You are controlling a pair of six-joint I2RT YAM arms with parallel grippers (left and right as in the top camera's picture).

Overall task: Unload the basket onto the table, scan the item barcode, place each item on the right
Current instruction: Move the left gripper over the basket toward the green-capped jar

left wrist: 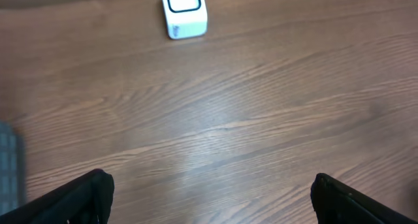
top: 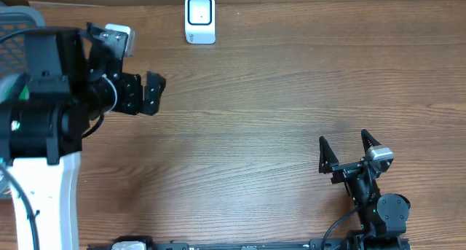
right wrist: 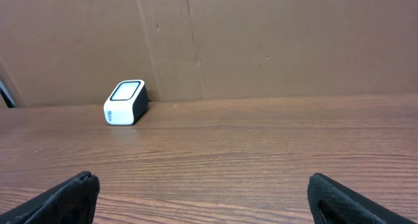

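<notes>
No item with a barcode shows in any view. A small white scanner [top: 200, 18] with a dark-rimmed window stands at the table's far edge; the left wrist view has it at top [left wrist: 183, 11] and the right wrist view left of centre [right wrist: 125, 102]. My left gripper [top: 152, 93] hovers over the left part of the table, open and empty, its fingers wide apart over bare wood [left wrist: 212, 185]. Near the front right, my right gripper [top: 344, 138] is open too, with only wood between its fingers [right wrist: 202, 181].
A grey mesh basket [top: 16, 33] sits at the far left corner, partly under the left arm, and its edge shows in the left wrist view [left wrist: 8, 164]. A brown cardboard wall [right wrist: 274, 41] backs the table behind the scanner.
</notes>
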